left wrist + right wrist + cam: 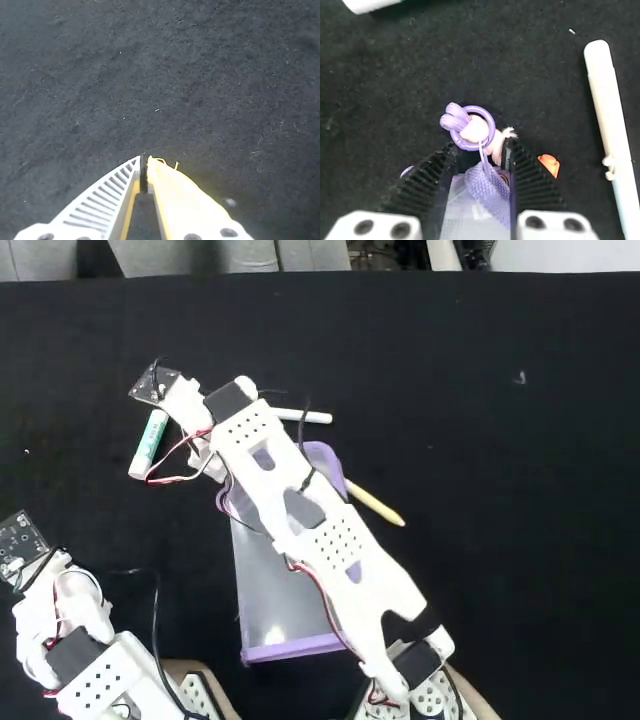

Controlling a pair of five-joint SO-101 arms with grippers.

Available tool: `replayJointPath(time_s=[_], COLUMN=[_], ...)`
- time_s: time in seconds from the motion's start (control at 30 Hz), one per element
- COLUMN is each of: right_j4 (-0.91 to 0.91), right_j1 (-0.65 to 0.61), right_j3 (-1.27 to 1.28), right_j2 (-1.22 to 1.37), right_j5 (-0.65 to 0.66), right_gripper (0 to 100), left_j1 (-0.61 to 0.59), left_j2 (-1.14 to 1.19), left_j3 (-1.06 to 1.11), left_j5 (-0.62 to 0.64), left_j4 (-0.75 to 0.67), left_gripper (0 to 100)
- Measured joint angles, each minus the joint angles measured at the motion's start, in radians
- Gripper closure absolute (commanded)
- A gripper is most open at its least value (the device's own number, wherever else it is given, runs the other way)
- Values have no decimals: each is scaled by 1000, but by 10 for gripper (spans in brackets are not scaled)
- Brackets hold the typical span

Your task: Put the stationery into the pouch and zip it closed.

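The clear pouch (268, 592) with purple trim lies flat in the middle of the table, partly under my right arm. My right gripper (208, 450) is at the pouch's far end, and its jaws are part open around the purple zipper pull (481, 172), whose ring and charm (469, 127) stick out past the fingertips. A white pen (305, 416) (610, 125) lies just beyond the pouch. A yellow pencil (376, 504) rests to its right and a green and white glue stick (150, 442) to its left. My left gripper (144, 167) is shut and empty over bare black cloth at the near left.
The black cloth (500, 490) covers the whole table, with open room on the right half. A small orange piece (548, 163) shows beside the right gripper's finger. The left arm's base (100, 680) sits at the near left edge.
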Motion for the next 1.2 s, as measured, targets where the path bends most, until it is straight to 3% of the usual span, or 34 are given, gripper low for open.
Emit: replayJointPath(time_s=[0.27,0.43,0.83,1.2], right_j4=[29,74,69,21], right_j1=[-35,-35,-37,44], right_j3=[-49,-114,-316,-316], right_j2=[60,78,81,-192], right_j5=[106,132,135,89], right_gripper=[867,986,988,988], left_j1=[0,0,0,0], left_j2=[0,0,0,0], left_j3=[0,0,0,0], left_j5=[0,0,0,0], left_j4=[0,0,0,0], left_gripper=[970,970,970,970])
